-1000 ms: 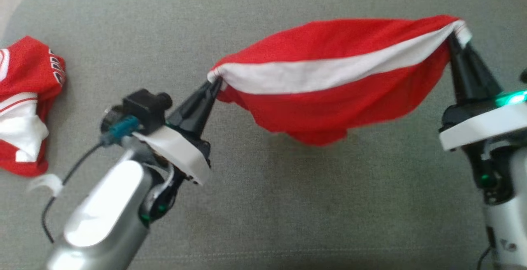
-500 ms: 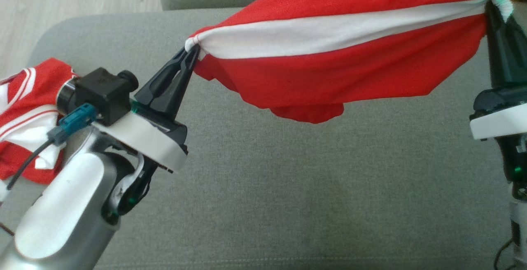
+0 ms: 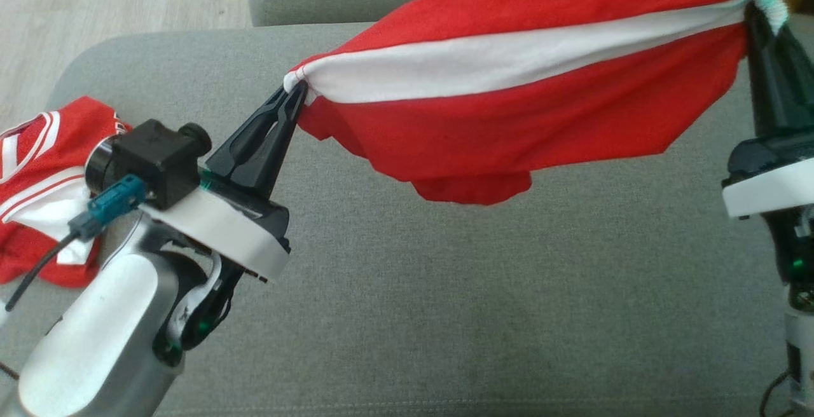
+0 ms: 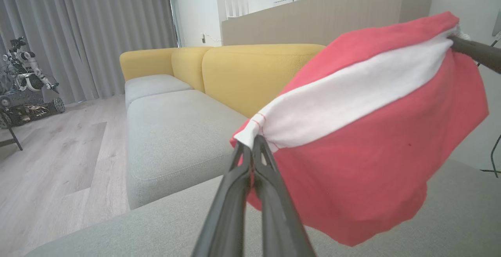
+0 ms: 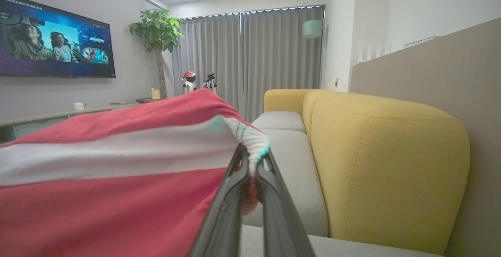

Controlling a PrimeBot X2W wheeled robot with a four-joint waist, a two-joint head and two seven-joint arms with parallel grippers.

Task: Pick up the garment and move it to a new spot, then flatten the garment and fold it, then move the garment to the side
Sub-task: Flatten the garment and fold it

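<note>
Grey couch seat [image 3: 445, 315] is the work surface here, with yellow backrests [image 4: 250, 69] behind it. So the garment [image 3: 509, 131], red with a white band [image 3: 509, 64] across its middle, is up in the air over the seat, strung between the two arms like a little hammock. Left gripper [image 3: 297, 89] is pinched tight on one end of that band and right gripper [image 3: 755, 13] is pinched tight on the other end. Both wrist views show the fingers closed right on the hem, with cloth bunched at the tips.

Grabbing the two ends of the same band makes sense to me. The band gets pulled fairly straight and the rest hangs down in a saggy belly, clear of the cushion as far as I can tell. That sets it up to go down flat instead of in a heap.

My guess is this is the carry-to-a-new-spot part, with flattening and folding not yet done. Another red and white piece of clothing [image 3: 38, 182] sits crumpled at the left end of the seat, partly behind the left arm, so the drop spot wants to be well apart from it.
</note>
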